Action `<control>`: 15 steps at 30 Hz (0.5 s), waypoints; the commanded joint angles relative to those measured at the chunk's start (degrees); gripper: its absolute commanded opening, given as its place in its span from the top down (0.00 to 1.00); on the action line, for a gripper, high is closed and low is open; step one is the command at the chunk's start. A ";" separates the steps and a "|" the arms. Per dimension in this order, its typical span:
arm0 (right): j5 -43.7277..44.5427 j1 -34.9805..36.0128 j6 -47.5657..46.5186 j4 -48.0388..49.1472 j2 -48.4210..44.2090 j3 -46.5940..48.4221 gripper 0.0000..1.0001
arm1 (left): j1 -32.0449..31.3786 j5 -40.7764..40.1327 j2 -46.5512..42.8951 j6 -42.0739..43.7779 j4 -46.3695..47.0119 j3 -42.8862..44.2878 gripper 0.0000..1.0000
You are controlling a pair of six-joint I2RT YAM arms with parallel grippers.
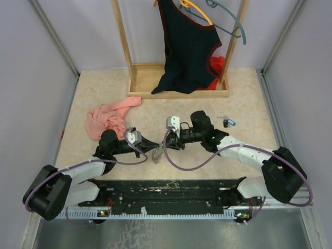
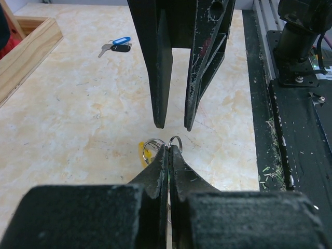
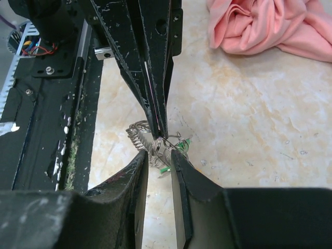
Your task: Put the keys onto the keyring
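Note:
My left gripper (image 2: 170, 149) is shut on the keyring (image 2: 155, 143), a thin wire loop whose small rings stick out past the fingertips, with a yellow piece (image 2: 143, 153) beside them. In the right wrist view the left gripper (image 3: 160, 130) comes down from above and pinches the keyring (image 3: 155, 146), and a green key (image 3: 180, 148) hangs in the tangle. My right gripper (image 3: 158, 154) stands open just short of the ring, its jaws on either side of it without touching. From above, both grippers meet at the keyring (image 1: 158, 154). A blue key (image 2: 120, 40) and a black key (image 2: 121, 48) lie apart on the table.
A pink cloth (image 1: 108, 118) lies at the left. A wooden rack (image 1: 136, 78) at the back holds a dark garment (image 1: 188, 46) and hangers (image 1: 228, 21). The black base plate (image 1: 166, 188) runs along the near edge. The loose keys (image 1: 227, 123) lie just beyond the right arm.

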 commanded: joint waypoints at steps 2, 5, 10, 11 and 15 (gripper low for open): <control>1.20 1.52 -1.68 -4.70 2.19 5.69 0.76 | -0.06 1.31 0.25 0.57 -2.07 1.18 0.99; 1.41 2.34 -1.86 -4.81 2.63 6.19 0.77 | -0.06 1.11 0.24 0.58 -2.12 1.17 0.99; 2.38 3.14 -2.39 -6.16 3.57 7.51 0.81 | -0.06 1.36 0.33 0.49 -2.12 1.29 0.99; 2.60 3.27 -2.58 -6.41 3.75 7.70 0.82 | -0.06 1.34 0.34 0.41 -2.12 1.33 0.99; 3.02 3.61 -2.70 -6.62 4.35 8.17 0.87 | -0.13 1.49 0.39 0.27 -2.14 1.38 0.99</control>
